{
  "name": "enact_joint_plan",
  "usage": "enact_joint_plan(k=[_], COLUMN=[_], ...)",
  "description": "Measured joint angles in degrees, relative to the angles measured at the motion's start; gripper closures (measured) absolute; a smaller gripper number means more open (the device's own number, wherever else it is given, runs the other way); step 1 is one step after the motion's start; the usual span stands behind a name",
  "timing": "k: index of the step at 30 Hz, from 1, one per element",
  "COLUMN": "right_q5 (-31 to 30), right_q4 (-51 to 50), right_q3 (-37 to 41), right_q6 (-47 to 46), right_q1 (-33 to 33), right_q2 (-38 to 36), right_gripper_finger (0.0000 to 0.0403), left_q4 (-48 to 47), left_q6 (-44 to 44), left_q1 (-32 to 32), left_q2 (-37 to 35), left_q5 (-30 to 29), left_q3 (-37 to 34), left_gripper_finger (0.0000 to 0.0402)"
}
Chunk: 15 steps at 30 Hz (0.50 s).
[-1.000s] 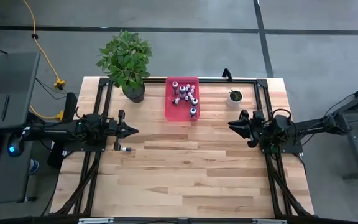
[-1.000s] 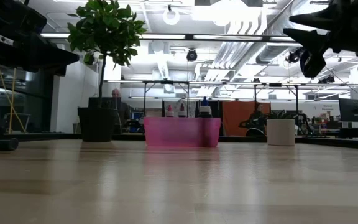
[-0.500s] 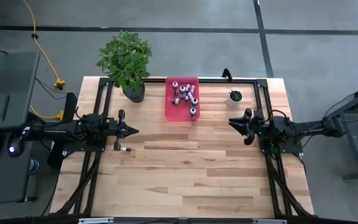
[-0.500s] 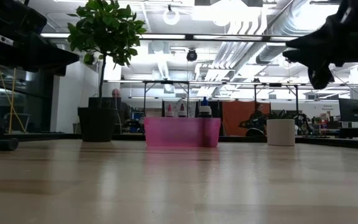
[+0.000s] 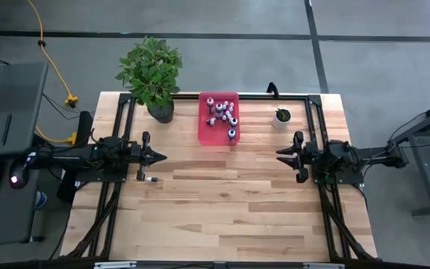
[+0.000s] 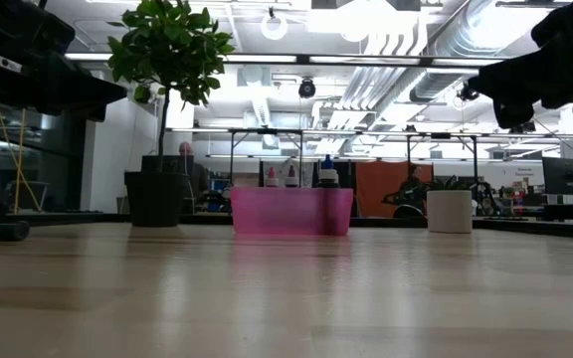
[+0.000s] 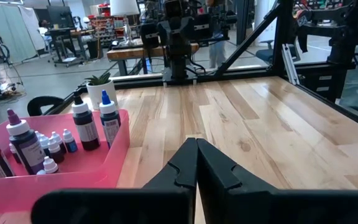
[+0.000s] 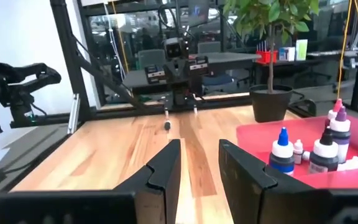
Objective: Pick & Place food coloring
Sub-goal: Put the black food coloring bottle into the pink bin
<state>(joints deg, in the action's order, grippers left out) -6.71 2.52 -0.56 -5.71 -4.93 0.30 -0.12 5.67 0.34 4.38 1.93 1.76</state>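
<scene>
Bottles of food coloring (image 5: 222, 114) lay clustered in the pink tray (image 5: 207, 134) at the far middle of the table (image 5: 222, 209), some upright with blue, dark or purplish bodies, the tiny ones tumbled among them. Nothing was in either gripper, so the step looked like a pause between picks. The right gripper (image 5: 281, 154) hung above the table's right side, near the small white pot (image 5: 281, 116), its fingers (image 8: 166, 169) narrowly parted and empty. The left gripper (image 5: 160, 158) waited at the left, fingers (image 7: 185, 163) pressed together. Next, by my judgement, one arm would need to reach toward the tray and open wider over a single bottle.
</scene>
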Motion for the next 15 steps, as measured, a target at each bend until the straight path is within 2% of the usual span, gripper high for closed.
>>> enact_joint_plan(k=[4,10,15], right_q5=[0.2,4.8,4.7], right_q4=[-0.2,-1.2,-1.2], right_q3=[0.0,0.0,0.0], right_q6=[0.8,1.9,0.1], right_q1=[0.0,0.0,0.0], right_q2=[0.0,1.1,1.3], right_gripper_finger=[0.0304,0.0304,0.0304], left_q4=[0.0,0.0,0.0], left_q6=[0.0,0.0,0.0], left_q1=[0.0,0.0,0.0], left_q2=[0.0,0.0,0.0], left_q5=[0.0,0.0,0.0], left_q3=[0.0,0.0,0.0], left_gripper_finger=[0.0401,0.0401,0.0401])
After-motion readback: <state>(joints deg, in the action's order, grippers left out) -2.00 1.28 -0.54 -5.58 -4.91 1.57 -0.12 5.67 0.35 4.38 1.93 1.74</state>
